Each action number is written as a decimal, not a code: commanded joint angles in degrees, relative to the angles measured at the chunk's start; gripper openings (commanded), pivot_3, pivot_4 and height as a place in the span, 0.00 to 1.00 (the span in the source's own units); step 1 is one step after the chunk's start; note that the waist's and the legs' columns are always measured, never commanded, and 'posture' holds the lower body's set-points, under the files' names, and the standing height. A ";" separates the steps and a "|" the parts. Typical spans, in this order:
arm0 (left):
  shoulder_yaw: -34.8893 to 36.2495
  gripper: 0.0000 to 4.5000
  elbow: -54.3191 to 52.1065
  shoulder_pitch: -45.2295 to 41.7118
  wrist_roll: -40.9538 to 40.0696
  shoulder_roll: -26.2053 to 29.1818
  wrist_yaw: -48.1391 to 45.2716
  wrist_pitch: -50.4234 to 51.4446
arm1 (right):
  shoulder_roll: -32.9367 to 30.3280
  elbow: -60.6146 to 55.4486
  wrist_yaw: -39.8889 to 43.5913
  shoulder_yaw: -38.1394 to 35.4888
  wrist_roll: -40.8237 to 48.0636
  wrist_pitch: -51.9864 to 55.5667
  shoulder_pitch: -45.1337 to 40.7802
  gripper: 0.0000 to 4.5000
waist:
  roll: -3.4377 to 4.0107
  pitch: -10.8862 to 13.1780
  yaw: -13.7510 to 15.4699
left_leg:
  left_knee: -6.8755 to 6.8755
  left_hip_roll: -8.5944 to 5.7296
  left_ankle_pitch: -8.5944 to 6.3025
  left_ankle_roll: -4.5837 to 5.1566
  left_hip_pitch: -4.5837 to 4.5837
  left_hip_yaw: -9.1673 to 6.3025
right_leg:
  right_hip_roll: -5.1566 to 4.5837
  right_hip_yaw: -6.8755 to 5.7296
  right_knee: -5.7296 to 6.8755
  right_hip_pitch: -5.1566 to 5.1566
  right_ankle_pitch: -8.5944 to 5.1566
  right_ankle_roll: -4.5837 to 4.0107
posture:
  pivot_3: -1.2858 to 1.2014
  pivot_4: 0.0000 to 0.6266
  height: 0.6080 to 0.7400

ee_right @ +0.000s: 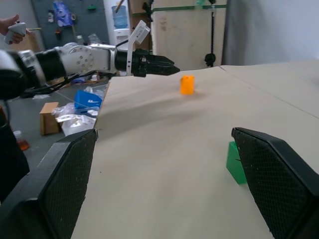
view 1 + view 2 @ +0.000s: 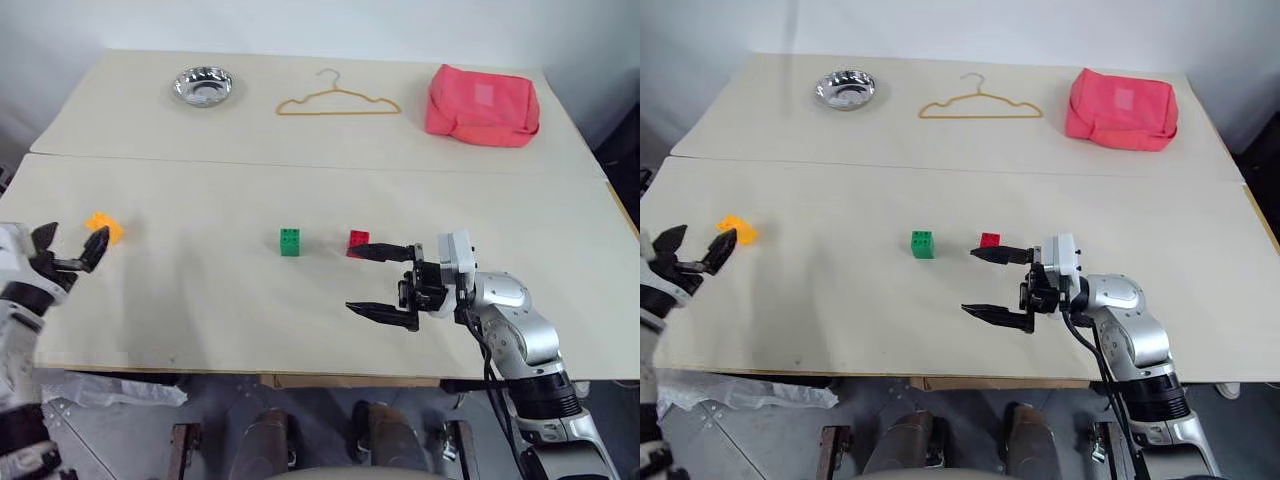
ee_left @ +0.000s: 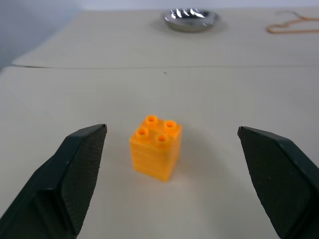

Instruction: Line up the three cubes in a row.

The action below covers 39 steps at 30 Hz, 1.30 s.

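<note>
One cube, the orange cube (image 3: 155,147), sits just ahead of your left gripper (image 2: 72,250), centred between its wide-spread jaws; your right gripper (image 2: 385,283) stands well apart, jaws wide too.

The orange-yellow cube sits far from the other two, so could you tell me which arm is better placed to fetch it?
The left. Its open gripper faces the orange-yellow cube, which stands between its fingers; the right gripper sits by the red cube.

Table (image 2: 150,330) carries three cubes (image 2: 290,241), bowl (image 2: 202,86), hanger (image 2: 338,102), bag (image 2: 482,105).
</note>
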 commanded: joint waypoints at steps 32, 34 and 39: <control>-15.96 0.34 37.70 -30.45 11.24 6.69 -34.07 -15.14 | -2.65 -5.68 -4.83 -5.14 0.92 0.87 3.36 1.00 | -0.08 0.01 -0.48 | 0.01 -0.01 0.01 0.03 -0.04 0.33 | -0.13 -0.07 0.18 -0.22 0.00 0.01 | 0.52 0.24 1.00; -20.36 0.34 33.03 -31.14 13.20 4.74 -40.19 -16.77 | -4.20 -4.47 -3.81 -6.65 0.18 -0.33 3.72 1.00 | -0.10 0.00 -0.50 | 0.05 -0.03 0.01 0.04 -0.05 0.36 | -0.13 -0.05 0.18 -0.21 0.00 0.01 | 0.52 0.24 1.00; -31.63 0.34 31.07 -39.34 19.45 -3.49 -48.62 -24.43 | -12.22 -1.44 2.16 -11.61 1.88 1.11 6.16 1.00 | -0.10 0.00 1.18 | 0.11 -0.14 0.03 0.10 -0.08 0.56 | -0.17 -0.06 0.15 -0.16 0.01 0.03 | 0.52 0.24 1.00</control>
